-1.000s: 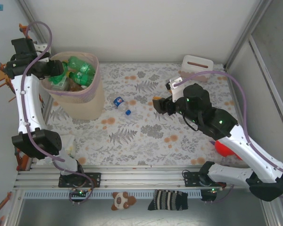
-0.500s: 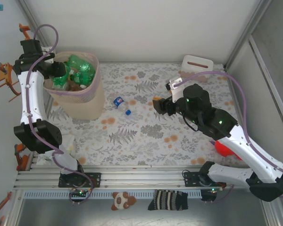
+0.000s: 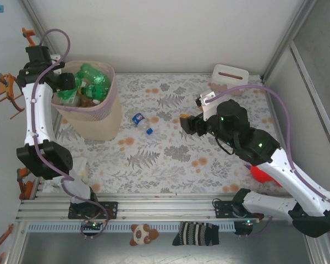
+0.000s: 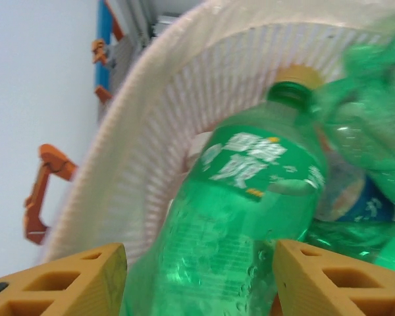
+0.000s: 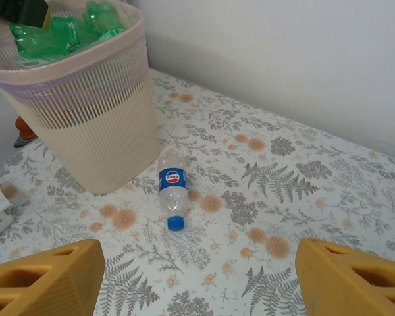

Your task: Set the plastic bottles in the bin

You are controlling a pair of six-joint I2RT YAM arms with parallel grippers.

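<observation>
Green bottle (image 4: 240, 191) within left gripper (image 4: 199, 266)

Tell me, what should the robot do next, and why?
Probably let go of the green bottle in the bin with the left gripper, then move it out toward the small blue-labelled bottle. The left gripper is opening in the bin, and the right wrist camera shows that bottle straight ahead, lying on its side on the table beside the bin rather than inside it.
</observation>
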